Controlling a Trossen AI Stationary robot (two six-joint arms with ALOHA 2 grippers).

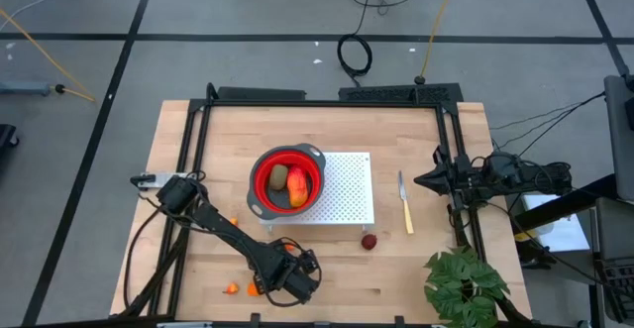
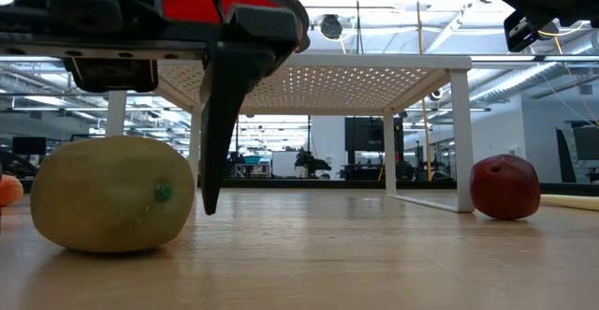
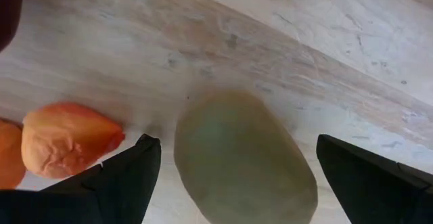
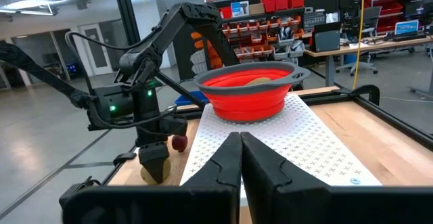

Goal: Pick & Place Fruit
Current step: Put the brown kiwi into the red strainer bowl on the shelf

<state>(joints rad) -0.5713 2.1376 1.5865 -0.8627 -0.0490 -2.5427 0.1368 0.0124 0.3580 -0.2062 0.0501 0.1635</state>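
Observation:
An olive-brown oval fruit [image 3: 243, 160] lies on the wooden table near its front edge. My left gripper [image 3: 238, 143] points down over it, open, with one finger [image 2: 223, 113] on each side and a gap to the fruit [image 2: 112, 193]. In the high view the gripper [image 1: 289, 280] hides this fruit. Orange bits [image 3: 64, 137] lie beside it. A red bowl [image 1: 287, 181] on a white rack [image 1: 347, 194] holds another olive oval [image 1: 279, 176] and the mango-like piece [image 1: 297, 187]. A dark red ball [image 1: 369, 240] rests on the table. My right gripper [image 4: 240, 153] waits shut at the right edge.
A yellow-handled knife [image 1: 404, 204] lies right of the rack. A green plant [image 1: 464, 283] stands at the front right corner. More orange bits [image 1: 231, 288] sit near the front edge left of the left gripper. Black rails [image 1: 193, 160] frame the table.

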